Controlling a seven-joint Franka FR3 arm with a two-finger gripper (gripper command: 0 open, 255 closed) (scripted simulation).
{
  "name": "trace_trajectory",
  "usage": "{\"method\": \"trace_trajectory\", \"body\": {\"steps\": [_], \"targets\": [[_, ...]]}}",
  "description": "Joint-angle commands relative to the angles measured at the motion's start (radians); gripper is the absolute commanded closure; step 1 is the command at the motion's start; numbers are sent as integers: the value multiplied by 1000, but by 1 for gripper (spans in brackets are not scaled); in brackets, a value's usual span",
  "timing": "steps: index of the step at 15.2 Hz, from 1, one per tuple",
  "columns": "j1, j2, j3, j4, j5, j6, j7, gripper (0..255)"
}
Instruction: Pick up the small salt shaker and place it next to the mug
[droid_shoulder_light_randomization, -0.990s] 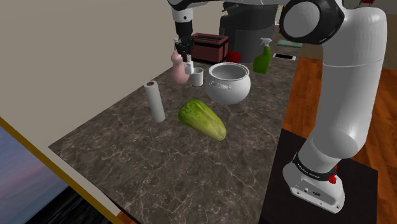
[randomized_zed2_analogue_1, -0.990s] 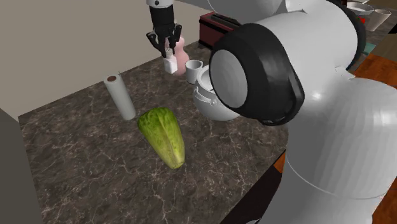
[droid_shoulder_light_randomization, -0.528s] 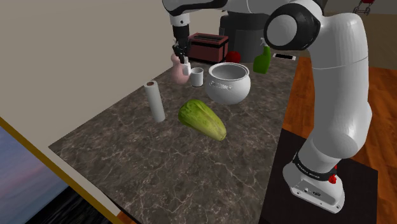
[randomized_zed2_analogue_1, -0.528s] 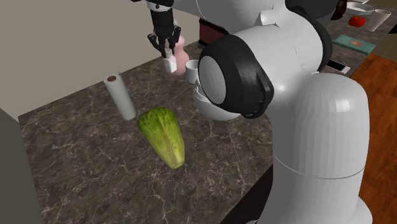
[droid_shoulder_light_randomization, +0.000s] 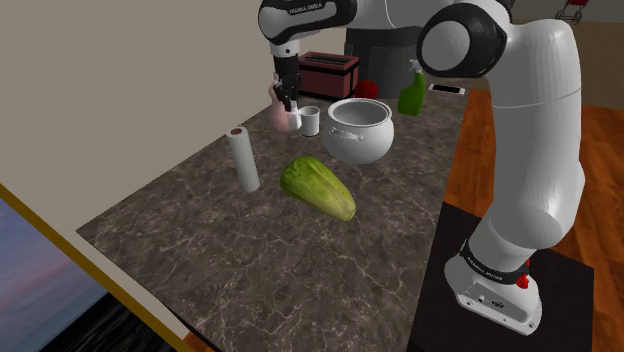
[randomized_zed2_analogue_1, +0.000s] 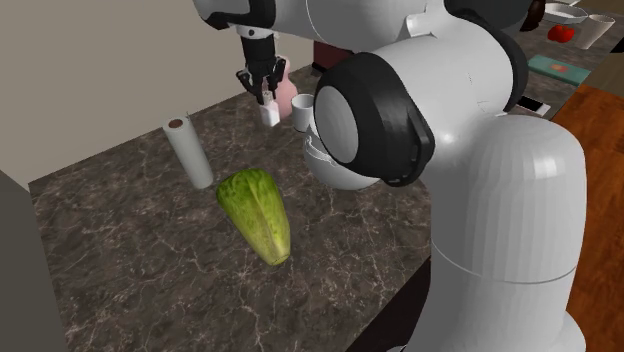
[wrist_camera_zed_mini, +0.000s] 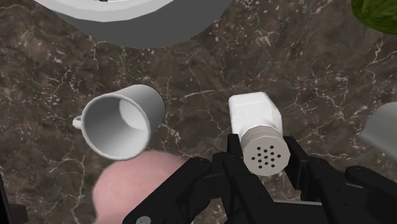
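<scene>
Lower than 1 second ago, the pincer (randomized_zed2_analogue_1: 265, 90) clasps 1 white salt shaker (wrist_camera_zed_mini: 254, 118) just beside 1 white mug (wrist_camera_zed_mini: 121, 124) and 1 pink vase (wrist_camera_zed_mini: 133, 188). 1 pot (droid_shoulder_light_randomization: 360, 135), 1 paper roll (droid_shoulder_light_randomization: 243, 160) and 1 green lettuce (droid_shoulder_light_randomization: 318, 187) share the dark marbled desk (droid_shoulder_light_randomization: 250, 250); wooden floor (droid_shoulder_light_randomization: 600, 200) lies beyond.

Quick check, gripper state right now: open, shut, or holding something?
Gripper: shut on the white salt shaker, fingers clasping its cap.
</scene>
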Motion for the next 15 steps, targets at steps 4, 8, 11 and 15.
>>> {"method": "trace_trajectory", "body": {"steps": [4, 8, 11, 15], "targets": [[0, -2, 0, -72, 0, 70, 1, 255], [0, 4, 0, -116, -1, 121, 2, 255], [-1, 11, 0, -146, -1, 158, 2, 255], [-1, 23, -1, -182, -2, 205, 3, 255]]}}
